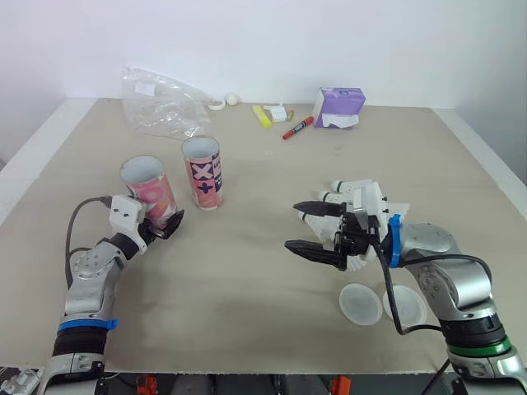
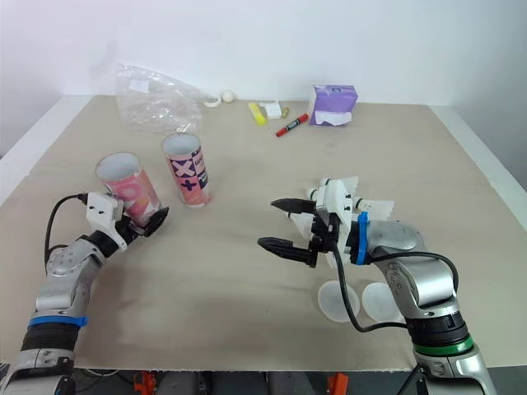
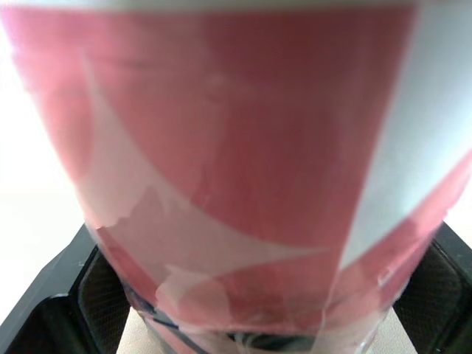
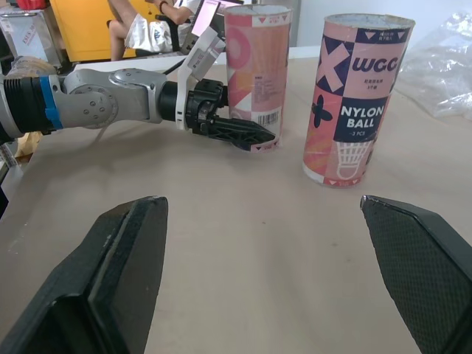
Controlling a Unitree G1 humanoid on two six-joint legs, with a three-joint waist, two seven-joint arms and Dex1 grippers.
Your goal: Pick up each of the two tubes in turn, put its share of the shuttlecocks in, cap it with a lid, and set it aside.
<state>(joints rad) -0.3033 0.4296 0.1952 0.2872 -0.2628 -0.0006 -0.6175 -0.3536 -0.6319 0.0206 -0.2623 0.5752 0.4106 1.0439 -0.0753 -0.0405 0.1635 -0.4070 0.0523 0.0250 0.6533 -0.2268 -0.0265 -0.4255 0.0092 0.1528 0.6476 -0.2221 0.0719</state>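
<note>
worktop: beige worktop (image 1: 247, 271) is running back to a plain white wall; task items are sitting in the near half, clutter along the far edge.
left end effector: left end effector (image 1: 160, 225) is clamping the pink tube (image 1: 148, 191) low on its body, pads on either side near the base. Judging by that, the low grip is keeping the open mouth free for loading.
pink tube: is leaning slightly toward the robot's left, mouth up. Can't tell if the base is touching the worktop or just off it.
second tube: second tube (image 1: 202, 173) is standing upright and uncapped just beside the held one, on its right and a bit farther back, presumably waiting its turn.
right end effector: right end effector (image 1: 291, 225) is hovering wide open over the worktop, holding nothing, fingers pointing toward the tubes.
shuttlecocks: shuttlecocks (image 1: 336, 196) are lying in a loose pile right behind the right end effector, partly hidden by it; count unclear.
lids: two white lids (image 1: 361, 304) are lying flat side by side near the front edge by the right forearm, handy for capping.
step: looks like loading is only starting; no shuttlecock picked yet.
clutter: plastic bag (image 1: 165, 107), yellow highlighter (image 1: 262, 116), red marker (image 1: 298, 127) and purple tissue pack (image 1: 339, 107) are sitting well apart from the work zone.
obstruction: nothing is lying between the pile and the tubes; main risk is the second tube getting knocked, being so close to the held one.
</note>
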